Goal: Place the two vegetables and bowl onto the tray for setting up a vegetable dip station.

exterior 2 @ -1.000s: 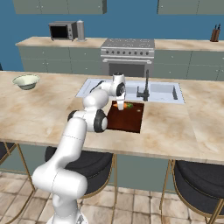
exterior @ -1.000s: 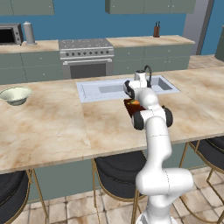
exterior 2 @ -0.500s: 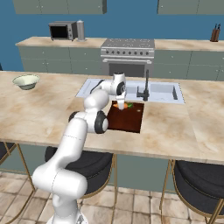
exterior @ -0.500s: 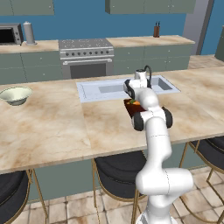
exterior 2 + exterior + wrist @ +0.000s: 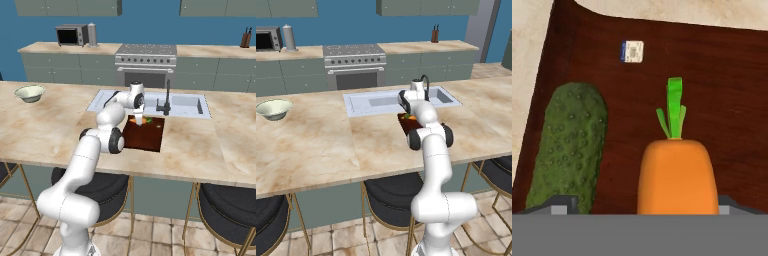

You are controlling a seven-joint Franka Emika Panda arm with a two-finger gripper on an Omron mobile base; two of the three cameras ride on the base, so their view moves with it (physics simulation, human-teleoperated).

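Hand view: my end effector (image 5: 639, 207) stands wide open, gripping nothing. Carrot (image 5: 677, 172) lies between its tips on the tray (image 5: 722, 95), cucumber (image 5: 568, 145) just beside it. Bowl (image 5: 273, 108) sits well apart at the counter's (image 5: 316, 145) far-left end.

Gripper (image 5: 138, 121) jaws open wide; lowered around carrot (image 5: 678, 176) on tray (image 5: 722, 90)

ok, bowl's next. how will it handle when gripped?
The bowl looks like rigid glazed ceramic, so probably slick and breakable. Its flared rim over a narrow foot suggests it may tip if nudged. A rim pinch seems likeliest for the gripper.
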